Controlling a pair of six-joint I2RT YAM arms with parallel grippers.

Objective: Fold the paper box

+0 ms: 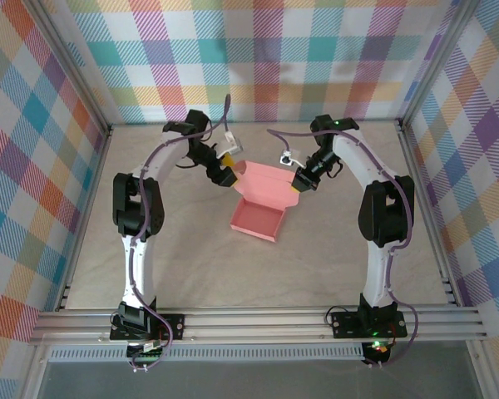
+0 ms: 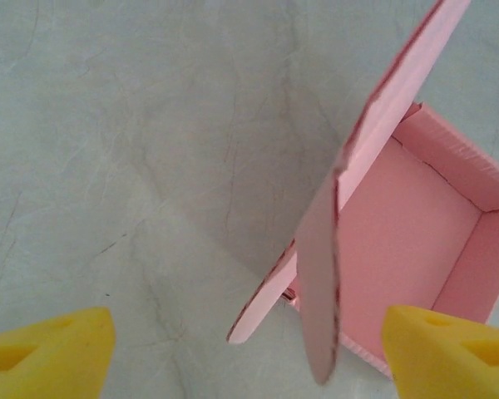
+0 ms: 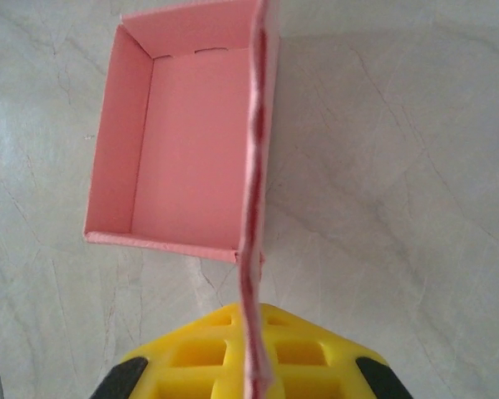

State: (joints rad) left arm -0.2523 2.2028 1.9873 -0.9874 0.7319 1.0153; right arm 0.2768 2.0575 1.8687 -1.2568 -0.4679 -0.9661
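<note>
The salmon-pink paper box (image 1: 258,219) lies mid-table as an open tray with its lid (image 1: 264,178) standing up along the far side. My right gripper (image 1: 298,184) is shut on the lid's right end; in the right wrist view the yellow fingers (image 3: 191,357) pinch the thin lid edge (image 3: 254,166) beside the tray (image 3: 191,141). My left gripper (image 1: 224,172) is at the lid's left end and stands open. In the left wrist view its fingertips (image 2: 50,353) are wide apart, and the lid's side flap (image 2: 320,283) hangs between them untouched, with the tray (image 2: 399,233) behind.
Plaid walls (image 1: 266,58) enclose the beige table on three sides, with aluminium posts (image 1: 416,125) at the corners. A metal rail (image 1: 258,324) holding both arm bases runs along the near edge. Bare tabletop (image 1: 258,274) lies in front of the box.
</note>
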